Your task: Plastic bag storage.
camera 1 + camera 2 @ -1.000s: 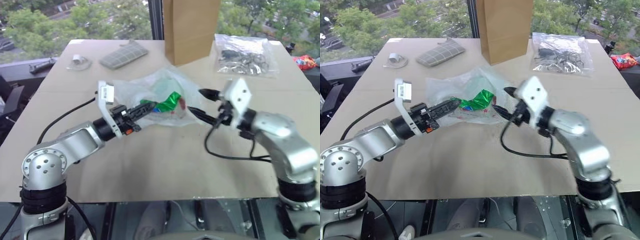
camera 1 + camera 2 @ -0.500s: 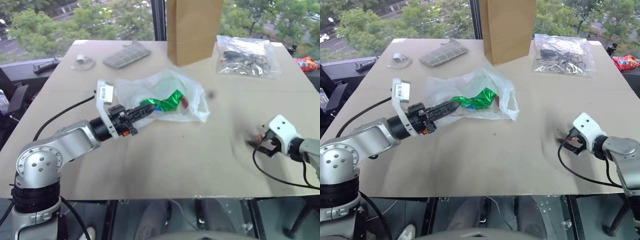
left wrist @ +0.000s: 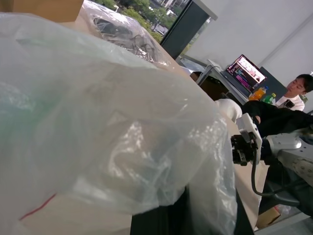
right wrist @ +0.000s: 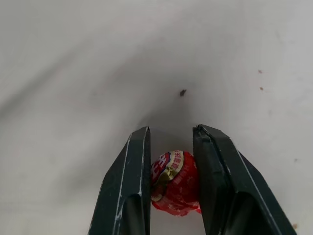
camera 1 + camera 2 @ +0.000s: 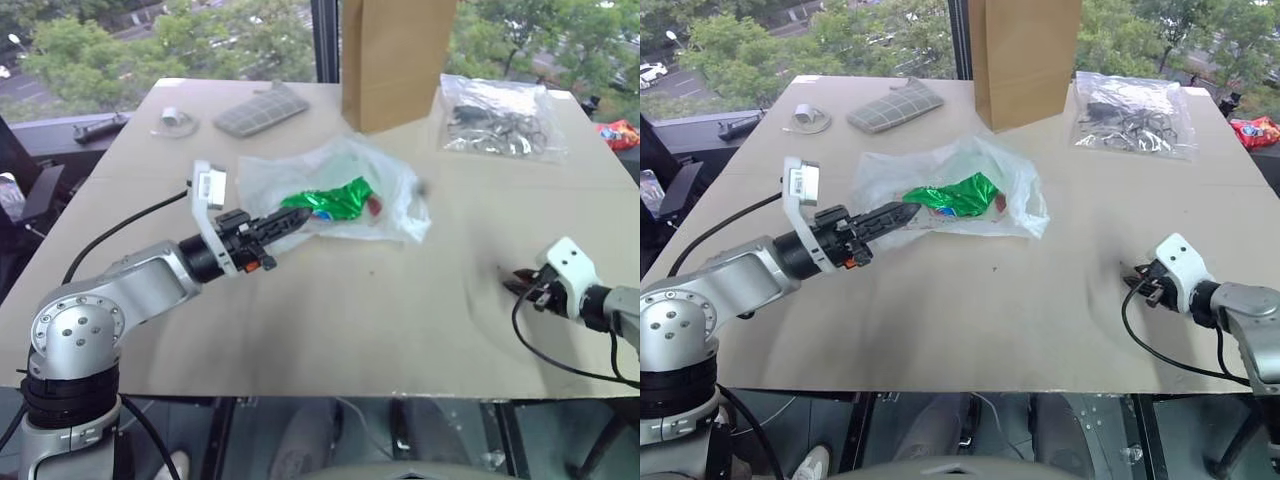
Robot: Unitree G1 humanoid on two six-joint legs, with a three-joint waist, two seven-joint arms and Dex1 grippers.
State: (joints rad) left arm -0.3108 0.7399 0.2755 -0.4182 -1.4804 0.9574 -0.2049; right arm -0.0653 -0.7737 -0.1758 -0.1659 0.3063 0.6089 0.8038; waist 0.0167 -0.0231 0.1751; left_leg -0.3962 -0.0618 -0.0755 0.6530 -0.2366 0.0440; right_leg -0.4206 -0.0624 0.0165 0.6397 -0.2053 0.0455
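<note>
Plastic bag (image 5: pixel 958 190), thin crinkly translucent whitish w/ pink-red print marks, lies crumpled mid-desk, just in front of tall brown paper bag (image 5: pixel 1025 55). Shiny green foil snack packet (image 5: pixel 952 195) sits inside it, seen thru the film, plus a small red spot beside the packet. Bag's left edge is pinched by left gripper (image 5: pixel 902 212): black jaws shut on the film, arm reaching in from the left, roughly level. In left wrist view the bag (image 3: pixel 98 127) billows right up against the lens.

Right gripper (image 5: pixel 517 282) is low over the beige desk (image 5: pixel 990 320) near its right front, well apart from the bag. Right wrist view: gripper (image 4: pixel 172 147) w/ jaws part-closed on a small red wrapped candy (image 4: pixel 173 183), white/yellow print on wrapper; both fingers (image 4: pixel 134 171) press its sides. Can't tell if candy rests on desk or is lifted.

Far side of desk: clear bag of dark metal clips (image 5: pixel 1130 112) at right rear, grey ribbed pad (image 5: pixel 895 102) at left rear, small clear round item (image 5: pixel 811 119) just left of the pad. Red printed packet (image 5: pixel 1254 129) past the desk's right edge. Black cables trail from both wrists. Left wrist view bkgd: a person seated by an open laptop (image 3: pixel 247 72), drink bottles alongside.
</note>
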